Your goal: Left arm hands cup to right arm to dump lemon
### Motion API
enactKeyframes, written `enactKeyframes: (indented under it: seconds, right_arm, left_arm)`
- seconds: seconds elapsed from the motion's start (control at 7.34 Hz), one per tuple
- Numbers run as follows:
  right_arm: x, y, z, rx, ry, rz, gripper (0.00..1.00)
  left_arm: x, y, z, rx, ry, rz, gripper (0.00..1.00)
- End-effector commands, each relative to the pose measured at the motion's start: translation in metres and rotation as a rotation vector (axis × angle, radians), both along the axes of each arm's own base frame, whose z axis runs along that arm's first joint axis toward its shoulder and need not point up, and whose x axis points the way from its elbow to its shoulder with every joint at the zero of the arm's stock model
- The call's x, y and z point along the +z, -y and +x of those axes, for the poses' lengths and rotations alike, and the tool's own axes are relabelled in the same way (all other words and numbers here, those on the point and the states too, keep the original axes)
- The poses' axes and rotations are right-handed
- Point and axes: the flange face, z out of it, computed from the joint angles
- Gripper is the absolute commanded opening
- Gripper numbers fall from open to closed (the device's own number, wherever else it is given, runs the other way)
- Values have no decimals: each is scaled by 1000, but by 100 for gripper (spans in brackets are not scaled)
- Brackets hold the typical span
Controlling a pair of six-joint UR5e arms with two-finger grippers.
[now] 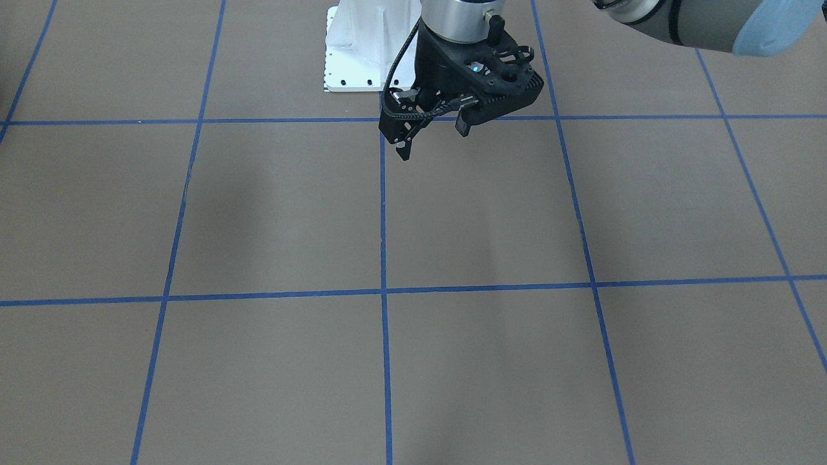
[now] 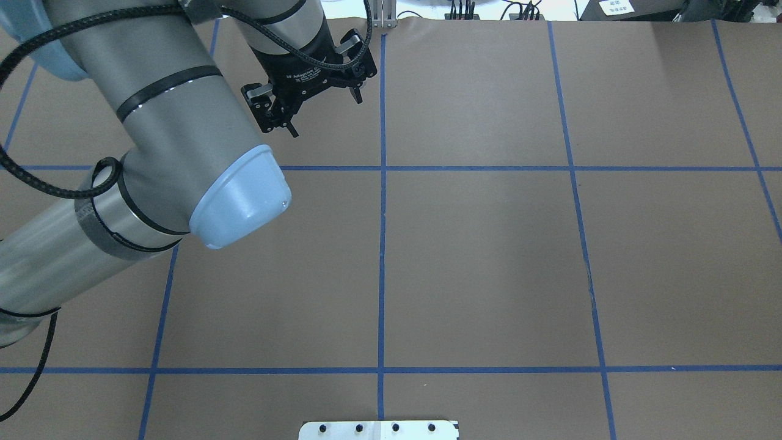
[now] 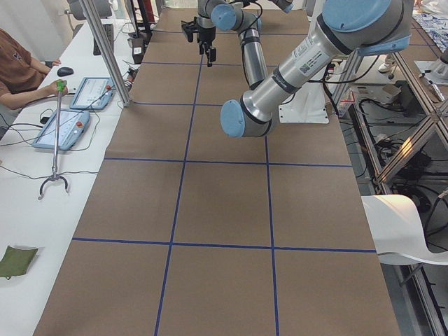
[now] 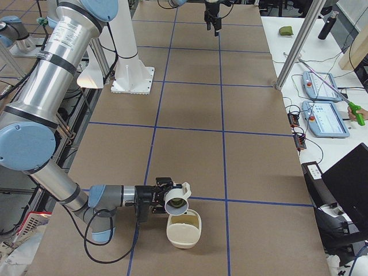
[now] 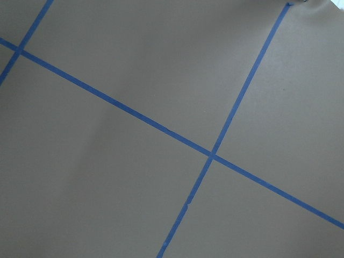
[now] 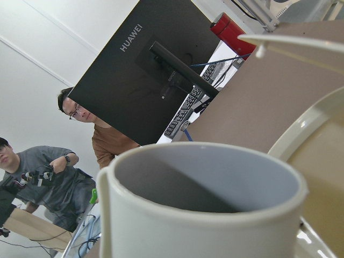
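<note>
white cup (image 6: 188, 231), brown table (image 2: 489, 263), blue gridlines (image 2: 382, 244)

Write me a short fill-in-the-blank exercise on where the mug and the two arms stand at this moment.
1. The right arm holds out a white ___.
2. Above the cream bowl, the mug is not upright but ___.
3. The left gripper hangs ___, with nothing between its fingers.

Missing words: mug; tilted; open.

Brown paper (image 2: 489, 256) gridded with blue tape (image 2: 382, 244) covers the long table. A white bench runs along one side of it, carrying teach pendants (image 4: 325, 118) beside aluminium posts (image 3: 106, 52). A black HUAWEI monitor (image 6: 145, 70) stands against white walls (image 6: 43, 32), with two people (image 6: 40, 172) beside it.
</note>
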Motion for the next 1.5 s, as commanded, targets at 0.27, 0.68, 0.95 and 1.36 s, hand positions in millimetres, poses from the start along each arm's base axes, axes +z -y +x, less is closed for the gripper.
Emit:
enactKeyframes:
  seconds: [0.27,0.68,0.95,1.36]
  right_arm:
    - [-4,15,-7,68,292,-43,23]
    - [-3,32,-17,107,384,-46,25]
    - [-1,30,-5,158,562,-94,25]
    - [0,28,0,166,707,-116,25]
  left_arm:
    - [-1,0,-2,-3,-2,5,100]
    - [-3,-2,-6,-6,4,0,100]
    - [-5,-2,-7,-7,2,2,100]
    - [-11,-3,-11,-22,14,9,100]
